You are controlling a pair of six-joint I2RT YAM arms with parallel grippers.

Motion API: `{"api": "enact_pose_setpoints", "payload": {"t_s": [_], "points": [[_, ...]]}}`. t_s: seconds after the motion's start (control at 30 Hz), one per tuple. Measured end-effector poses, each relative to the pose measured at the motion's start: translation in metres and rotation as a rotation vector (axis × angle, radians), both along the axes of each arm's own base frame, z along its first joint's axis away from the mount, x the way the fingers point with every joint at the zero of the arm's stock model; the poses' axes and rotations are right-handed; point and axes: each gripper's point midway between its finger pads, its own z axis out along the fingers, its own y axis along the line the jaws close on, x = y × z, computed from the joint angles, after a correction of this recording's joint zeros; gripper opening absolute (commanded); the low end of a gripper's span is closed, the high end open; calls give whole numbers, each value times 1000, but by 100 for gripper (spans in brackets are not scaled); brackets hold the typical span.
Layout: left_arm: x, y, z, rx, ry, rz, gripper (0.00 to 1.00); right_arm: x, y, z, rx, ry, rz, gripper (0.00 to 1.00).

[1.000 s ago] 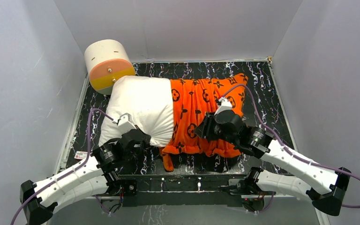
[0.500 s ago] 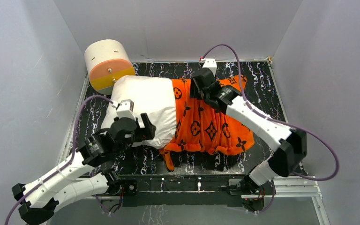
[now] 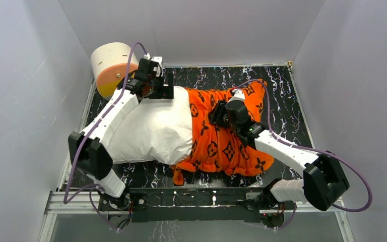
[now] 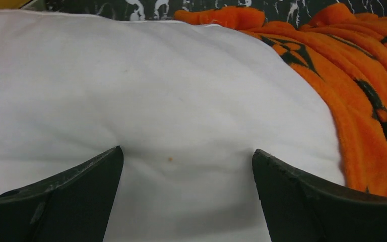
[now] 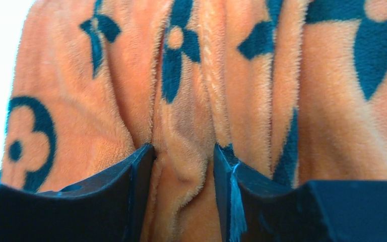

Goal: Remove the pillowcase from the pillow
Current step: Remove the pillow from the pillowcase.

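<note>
The white pillow point(image 3: 151, 126) lies across the black marbled floor, its left part bare. The orange pillowcase point(image 3: 227, 146) with black motifs is bunched over its right part. My left gripper point(image 3: 156, 88) is at the pillow's far edge, open wide. In the left wrist view its tips point(image 4: 187, 154) press into the white pillow point(image 4: 156, 91) with nothing pinched, and the pillowcase point(image 4: 363, 101) lies to the right. My right gripper point(image 3: 217, 114) sits on the pillowcase's upper middle. In the right wrist view its jaws point(image 5: 184, 151) stand part open around a raised fold of the pillowcase point(image 5: 232, 75).
A cream-and-orange cylinder point(image 3: 108, 63) lies at the back left, just behind the left wrist. White walls close in the floor point(image 3: 282, 85) on three sides. A metal rail point(image 3: 201, 196) runs along the near edge by the arm bases.
The left gripper opened and swung from the pillow's near edge over to its far edge. The right gripper came back from the far edge to the pillowcase's middle, part open around a fold.
</note>
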Motion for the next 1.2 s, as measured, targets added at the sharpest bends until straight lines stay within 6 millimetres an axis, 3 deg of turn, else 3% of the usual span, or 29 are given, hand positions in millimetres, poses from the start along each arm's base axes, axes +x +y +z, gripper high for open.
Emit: {"api": "enact_pose_setpoints", "payload": {"t_s": [0.13,0.17,0.2,0.27,0.33,0.37,0.5,0.63,0.73,0.8,0.87,1.0,1.03,1.1,1.2], "points": [[12,-21,-28,-28,99,-149,96,-2,4,14,40,-32,29,61],[11,-23,-34,-33,116,-171,86,-1,5,17,28,-28,35,61],[8,-25,-43,-44,134,-198,65,1,6,20,10,-23,41,63],[2,-25,-55,-70,155,-225,36,4,7,28,-29,-7,56,66],[-5,-25,-63,-105,152,-249,10,7,10,45,-61,-2,79,76],[-9,-27,-63,-124,140,-257,2,8,12,54,-69,-6,90,82],[-23,-27,-53,-179,52,-258,0,8,15,101,-116,-57,131,91],[-40,-22,-48,-227,7,-222,0,27,-3,134,-175,-117,69,96],[-47,-19,-46,-254,-17,-189,0,61,-29,135,-222,-99,-27,98],[-51,-17,-43,-270,-39,-166,0,79,-43,115,-264,-51,-62,98],[-55,-14,-42,-280,-61,-147,0,91,-54,82,-323,24,-70,88],[-60,-9,-40,-294,-84,-107,0,109,-57,20,-435,178,-63,45],[-60,-9,-40,-297,-85,-99,0,114,-57,13,-452,187,-61,39],[-60,-7,-42,-303,-85,-69,0,122,-58,8,-479,189,-76,12],[-61,-4,-42,-318,-87,-23,0,129,-66,16,-502,168,-107,6]]}}
